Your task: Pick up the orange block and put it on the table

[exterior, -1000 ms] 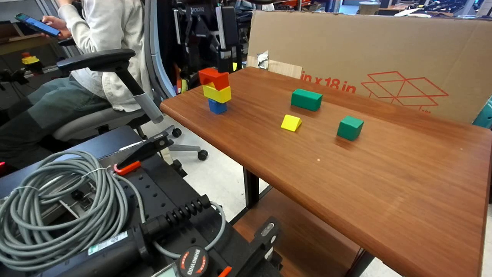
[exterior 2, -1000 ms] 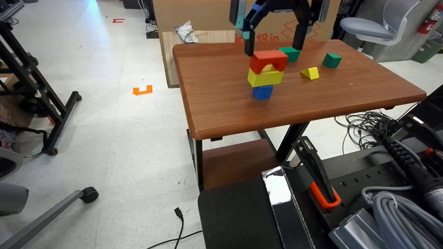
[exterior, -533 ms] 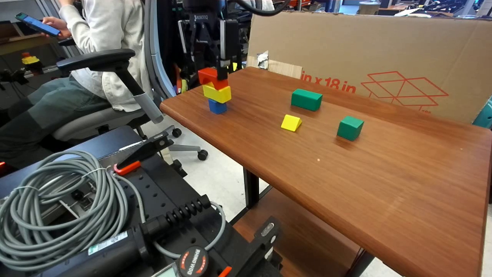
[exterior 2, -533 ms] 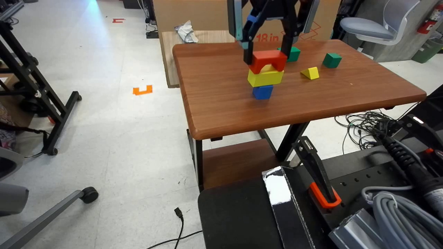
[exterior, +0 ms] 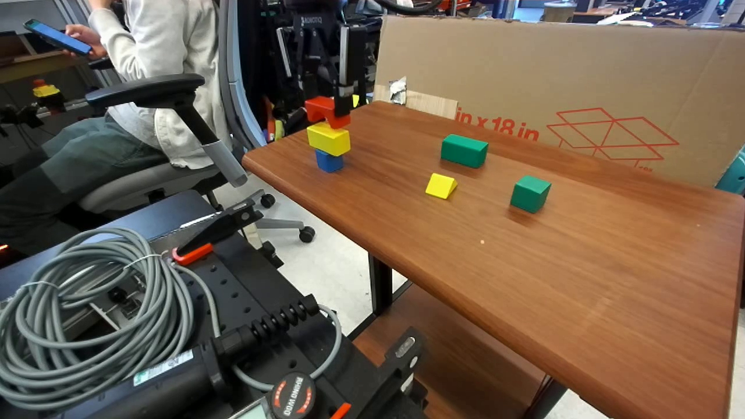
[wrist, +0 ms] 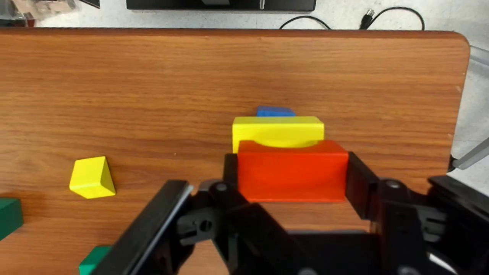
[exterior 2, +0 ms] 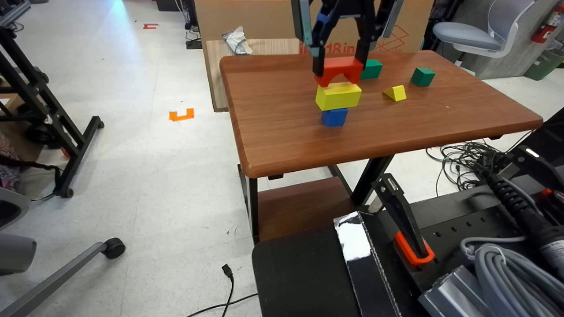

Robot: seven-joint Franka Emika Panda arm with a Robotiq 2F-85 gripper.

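Orange block [wrist: 292, 177] snug between jaws

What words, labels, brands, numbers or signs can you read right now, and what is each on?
"in x 18 in": box, partly hidden.
"ROBOTIQ": pincer, small.
"RHINOWOO": cap, sideways; last letters uncertain.
Too small or blurred: sticker, clamp label, extinguisher label, phone screen, red print low on the box.
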